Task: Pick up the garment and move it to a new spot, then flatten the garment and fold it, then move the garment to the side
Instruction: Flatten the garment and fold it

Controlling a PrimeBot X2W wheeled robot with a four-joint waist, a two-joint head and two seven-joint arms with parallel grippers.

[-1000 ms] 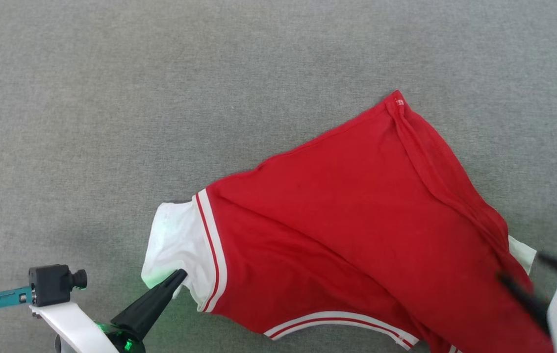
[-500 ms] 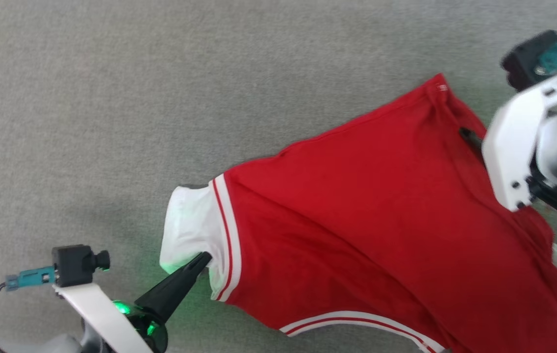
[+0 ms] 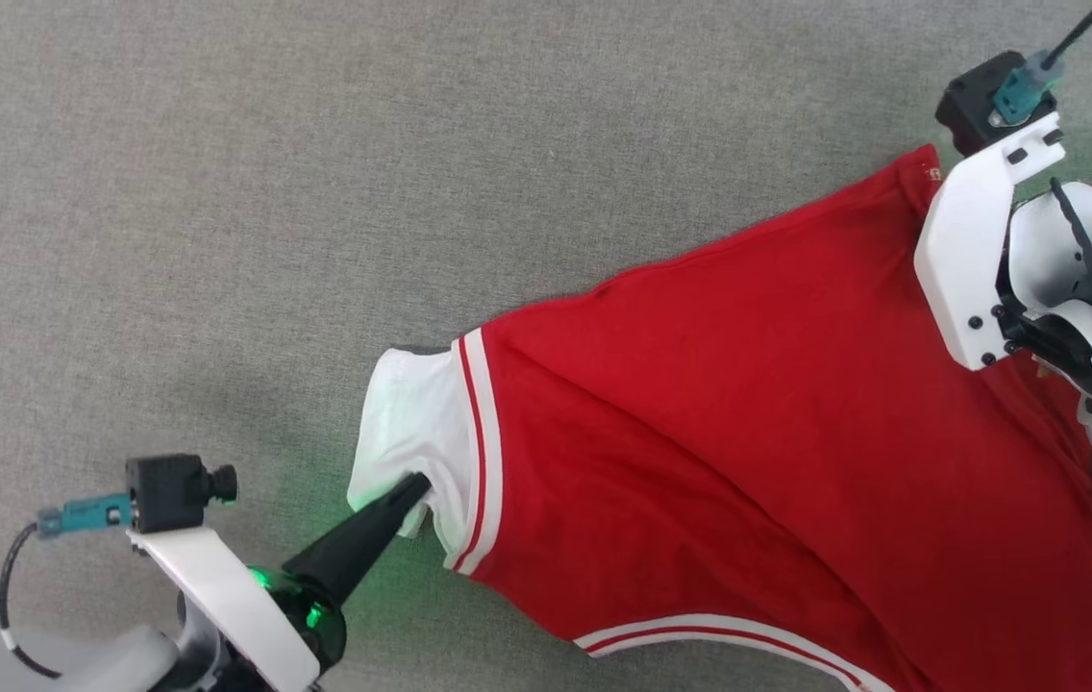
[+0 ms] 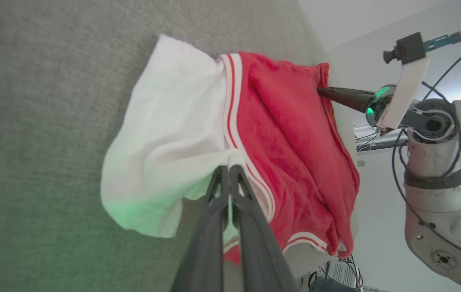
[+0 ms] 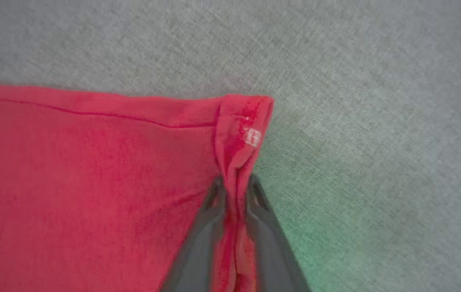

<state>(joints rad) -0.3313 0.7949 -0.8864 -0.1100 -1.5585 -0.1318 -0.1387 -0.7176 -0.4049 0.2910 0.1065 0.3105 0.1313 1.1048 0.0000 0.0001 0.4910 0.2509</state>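
Looking across the grey-covered bench from the robot's side, the left gripper comes first, low and close. Its two dark fingers are pressed together on the loose edge of the white sleeve, with a green glow spilling onto the cloth and the bench beneath. In the left wrist view the left gripper has a fold of that sleeve pinched at its tips, and the sleeve is lifted into a soft puff.

Beyond the sleeve runs the striped trim, white with a thin red line. From there the garment spreads out red and mostly flat on the bench, slanting away towards the far right. A white-and-red hem band curves along its nearest side. Long shallow creases cross the red body from the sleeve seam outward. In the left wrist view the red cloth runs up to an edge of the bench; whether it hangs over I cannot tell.

At the far corner of the garment sits a small white label. Just below it the right gripper is closing on a bunched ridge of red fabric, one finger on each side of it. Bare grey bench lies past that corner.
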